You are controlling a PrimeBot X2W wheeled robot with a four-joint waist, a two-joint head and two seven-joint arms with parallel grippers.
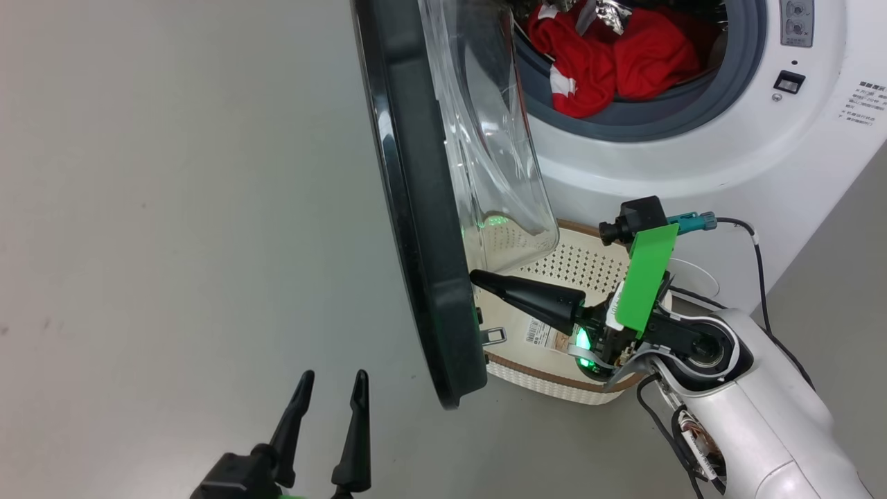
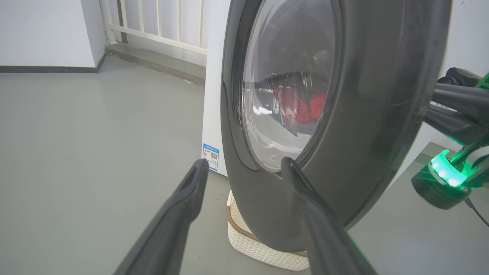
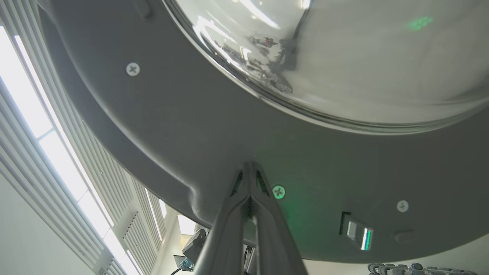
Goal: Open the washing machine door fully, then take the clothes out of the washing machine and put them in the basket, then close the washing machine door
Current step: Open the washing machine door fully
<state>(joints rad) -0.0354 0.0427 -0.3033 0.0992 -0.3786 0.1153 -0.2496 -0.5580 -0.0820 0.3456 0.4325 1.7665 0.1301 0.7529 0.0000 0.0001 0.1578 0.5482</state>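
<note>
Looks like the door-opening step, not finished yet. Got the washing machine door (image 1: 423, 208) swung out roughly square to the front of the washing machine (image 1: 693, 166), seen edge-on from the head, with more swing to go before fully open. Got the clothes (image 1: 610, 62) bunched up red inside the machine's opening, and the basket (image 1: 554, 384) parked on the floor (image 1: 173, 208) right under the door's glass bowl (image 1: 499, 173), close against the machine.

Best bet, imo: push from the inside face, low on the dark rim, and follow the hinge arc instead of shoving straight. Keep the tips on flat plastic and off the glass bulge to avoid skating off the curve. Go slow near the end of the swing. Mind the basket too, with the forearm (image 1: 762, 409) reaching in right beside it.

Pose-wise: right gripper (image 1: 478, 278) pressed together with nothing between the fingers, tips apparently planted against the door's inner rim just beside a screw (image 3: 278, 191). Reaching leftward across the basket, fingers nearly level. Left gripper (image 1: 332, 380) spread wide, holding nothing, hanging low on the outer side of the door, aimed toward the rim but apart from it. Could act as a catcher on that side, or just steer clear.
</note>
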